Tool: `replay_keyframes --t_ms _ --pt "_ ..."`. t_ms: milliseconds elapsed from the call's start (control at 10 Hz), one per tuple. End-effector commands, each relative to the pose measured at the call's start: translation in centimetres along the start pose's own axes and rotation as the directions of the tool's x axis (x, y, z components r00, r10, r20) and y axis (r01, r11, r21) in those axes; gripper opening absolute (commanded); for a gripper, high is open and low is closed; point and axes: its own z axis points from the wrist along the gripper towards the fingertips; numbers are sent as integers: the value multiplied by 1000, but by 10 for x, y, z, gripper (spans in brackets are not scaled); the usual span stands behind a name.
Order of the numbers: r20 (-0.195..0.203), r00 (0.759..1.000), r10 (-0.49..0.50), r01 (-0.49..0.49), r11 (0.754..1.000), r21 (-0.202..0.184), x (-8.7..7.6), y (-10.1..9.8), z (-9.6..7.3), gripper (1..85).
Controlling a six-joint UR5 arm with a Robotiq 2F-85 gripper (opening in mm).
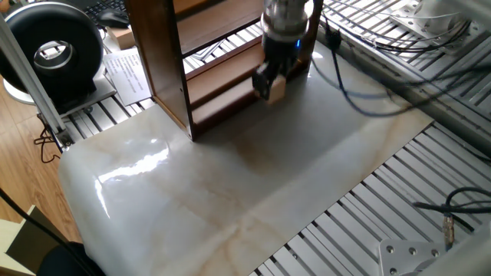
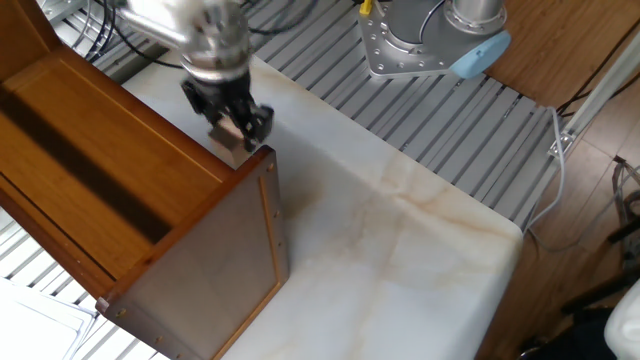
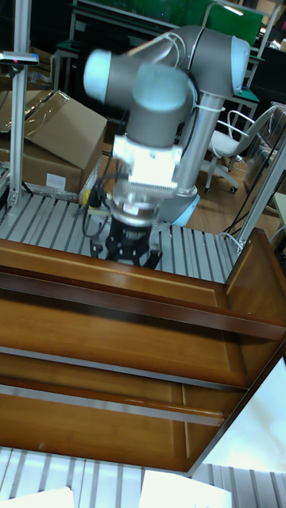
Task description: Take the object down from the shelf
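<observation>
Gripper (image 1: 270,81) clamped on tan block (image 1: 275,89) beside shelf (image 1: 165,69); nearby paper's (image 1: 130,75) print apparently illegible.

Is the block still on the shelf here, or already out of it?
Out. The block is clamped in the tool, in front of the shelf and above the white table. It does not touch the table.

Small tan block (image 1: 275,89), seemingly off the table, just beside dark wooden shelf (image 1: 216,73)

Robotics lab, UR5 arm (image 3: 171,79), aluminium-slat bench (image 2: 330,60)
</observation>
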Motion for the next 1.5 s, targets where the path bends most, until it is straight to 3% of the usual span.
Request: replay_keyframes --t_ms 0,100,200,300,400,500,600,800,900,1000,1100,1200,1300,1400 --pt "-43 999 -2 2 1000 4 23 5 26 13" --pt "-80 997 -13 12 1000 -9 32 8 26 13" --pt "-79 997 -17 15 1000 -26 32 12 26 13" --pt "-79 997 -22 19 999 -36 30 11 46 13" --pt "-56 998 -8 3 997 -76 25 15 72 13" --pt "22 1000 -7 9 996 -90 13 18 91 13" --pt "13 1000 2 -1 997 -76 16 15 93 13" --pt "-80 997 7 -8 1000 -10 40 -3 93 13" --pt "-111 994 -1 -1 1000 -17 51 -2 95 13" --pt "-120 993 12 -13 1000 -9 53 -5 100 13" --pt "-95 995 27 -29 999 -23 46 0 102 13" --pt "-64 998 7 -9 1000 -24 38 1 103 117" --pt "-34 998 -46 45 999 -22 31 0 102 607" --pt "-29 997 -77 76 997 -15 30 0 98 797"
